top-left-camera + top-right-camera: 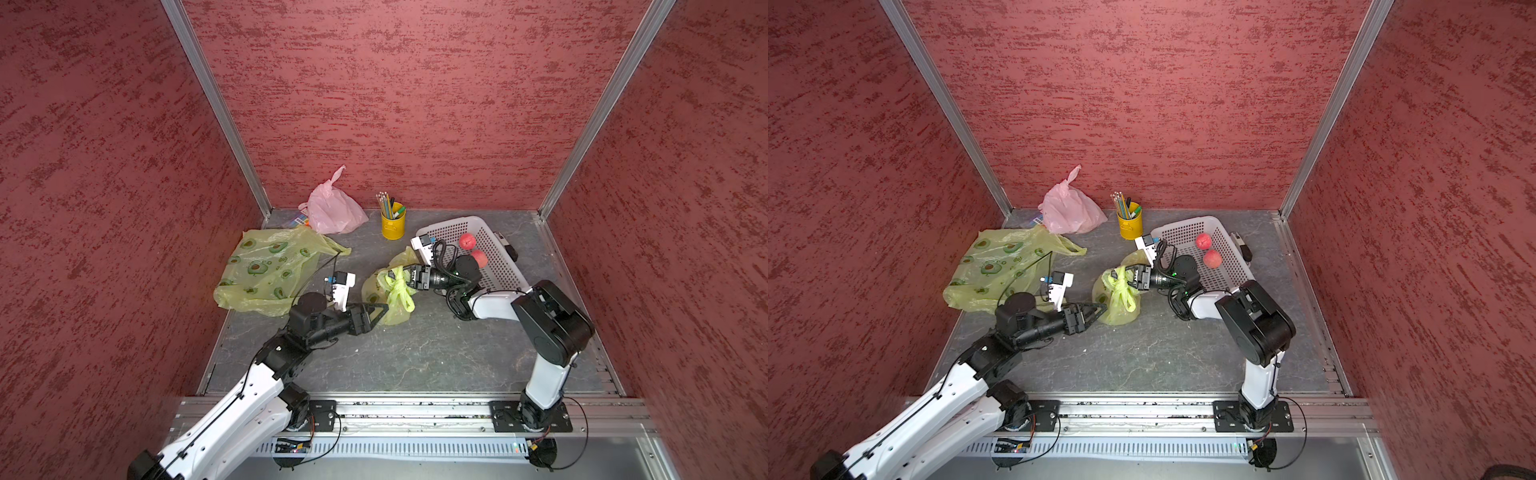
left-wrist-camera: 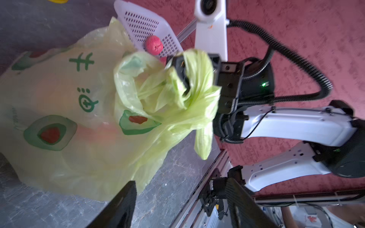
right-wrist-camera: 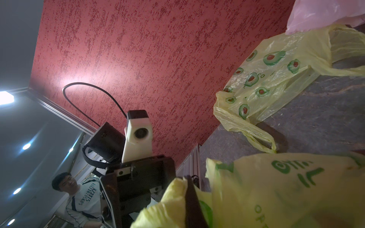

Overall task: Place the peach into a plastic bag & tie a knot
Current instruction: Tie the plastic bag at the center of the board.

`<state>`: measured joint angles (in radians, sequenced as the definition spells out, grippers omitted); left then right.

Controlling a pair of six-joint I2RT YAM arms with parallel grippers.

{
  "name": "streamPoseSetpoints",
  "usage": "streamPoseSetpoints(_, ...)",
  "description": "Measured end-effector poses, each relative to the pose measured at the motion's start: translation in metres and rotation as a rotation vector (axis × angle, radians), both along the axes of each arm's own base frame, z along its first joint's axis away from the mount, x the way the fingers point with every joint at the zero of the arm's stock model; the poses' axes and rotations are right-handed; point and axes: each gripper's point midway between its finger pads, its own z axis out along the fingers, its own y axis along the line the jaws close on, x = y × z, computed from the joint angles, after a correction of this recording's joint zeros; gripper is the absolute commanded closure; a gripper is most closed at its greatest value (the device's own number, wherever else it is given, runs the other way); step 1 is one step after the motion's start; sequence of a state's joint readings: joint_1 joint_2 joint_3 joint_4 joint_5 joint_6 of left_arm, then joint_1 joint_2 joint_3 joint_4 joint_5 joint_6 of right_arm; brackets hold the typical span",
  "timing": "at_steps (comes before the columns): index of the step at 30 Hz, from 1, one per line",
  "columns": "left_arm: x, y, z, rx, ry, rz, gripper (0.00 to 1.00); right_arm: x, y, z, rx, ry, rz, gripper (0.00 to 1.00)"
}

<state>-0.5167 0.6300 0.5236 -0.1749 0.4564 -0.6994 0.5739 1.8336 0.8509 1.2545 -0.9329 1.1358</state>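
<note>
Evidently knot-tightening: right gripper (image 1: 409, 277) clamps twisted handles (image 1: 399, 286) of the yellow-green avocado-print plastic bag (image 1: 372, 291), holding them taut; left gripper (image 1: 383, 309) sits alongside, jaws apart, empty.

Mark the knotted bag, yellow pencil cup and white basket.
knotted bag (image 1: 398, 286): in a top view, tied handles.
yellow pencil cup (image 1: 392, 227): in a top view, side wall.
white basket (image 1: 500, 269): in a top view, bare mesh.

You can read "SUNSHINE CITY STEEZY" across the onlooker's white shirt (image 3: 87, 195). The yellow-green plastic bag (image 2: 59, 92) carries green printed characters, too blurred to read.
</note>
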Motion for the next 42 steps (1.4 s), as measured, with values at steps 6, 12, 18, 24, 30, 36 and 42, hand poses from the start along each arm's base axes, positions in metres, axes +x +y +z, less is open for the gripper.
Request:
streamPoseSetpoints(6,0.023,0.01,0.044,-0.138,-0.004,0.019,0.6,0.0,0.0,0.001,0.0,-0.006,0.005,1.0)
streamPoseSetpoints(12,0.051,-0.011,0.022,-0.201,0.156,-0.041,0.61,0.0,0.001,0.002,0.0,-0.011,0.005,1.0)
streamPoseSetpoints(18,0.052,-0.02,0.02,-0.219,0.177,-0.076,0.6,0.002,0.002,0.009,0.009,-0.025,0.006,1.0)
streamPoseSetpoints(24,0.055,-0.029,0.019,-0.224,0.165,-0.101,0.6,0.002,0.002,0.008,0.008,-0.023,0.007,1.0)
streamPoseSetpoints(30,0.058,-0.034,0.012,-0.213,0.183,-0.107,0.61,0.002,0.002,0.008,0.008,-0.023,0.007,1.0)
streamPoseSetpoints(36,0.059,-0.033,0.01,-0.203,0.176,-0.1,0.61,0.002,0.002,0.008,0.008,-0.023,0.007,1.0)
streamPoseSetpoints(42,0.058,-0.032,0.007,-0.189,0.181,-0.094,0.6,0.001,0.002,0.008,0.007,-0.022,0.009,1.0)
